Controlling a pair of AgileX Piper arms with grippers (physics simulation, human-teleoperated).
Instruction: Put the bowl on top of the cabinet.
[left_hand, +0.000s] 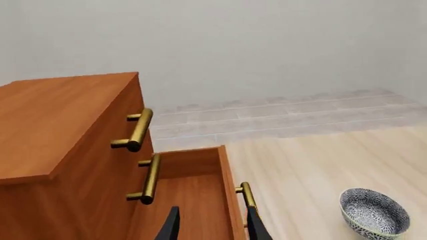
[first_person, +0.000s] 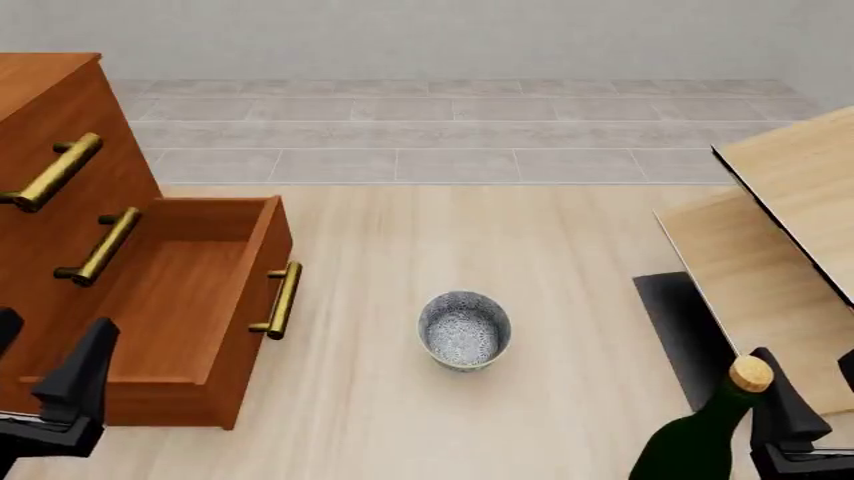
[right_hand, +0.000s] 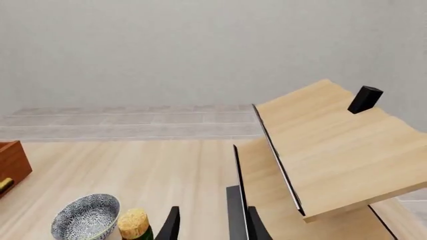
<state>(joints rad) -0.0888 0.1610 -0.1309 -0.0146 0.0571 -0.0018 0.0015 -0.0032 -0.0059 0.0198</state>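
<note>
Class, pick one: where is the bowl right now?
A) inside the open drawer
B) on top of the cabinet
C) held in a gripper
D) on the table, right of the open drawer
D: the bowl stands on the table, right of the cabinet's open drawer, untouched.

No text, label, brand, number or sign can be read in any of the three views. The cabinet (first_person: 80, 250) has only plain wood and plain gold handles. The bowl (first_person: 465, 329) carries a fine speckled pattern inside, but it has no letters. The green bottle (first_person: 694, 440) with a cork shows no label on the part that is visible. The pale wood furniture (first_person: 787, 230) with black edges is also without any marking, and so is the small black block (right_hand: 365, 99) standing on it.
</note>
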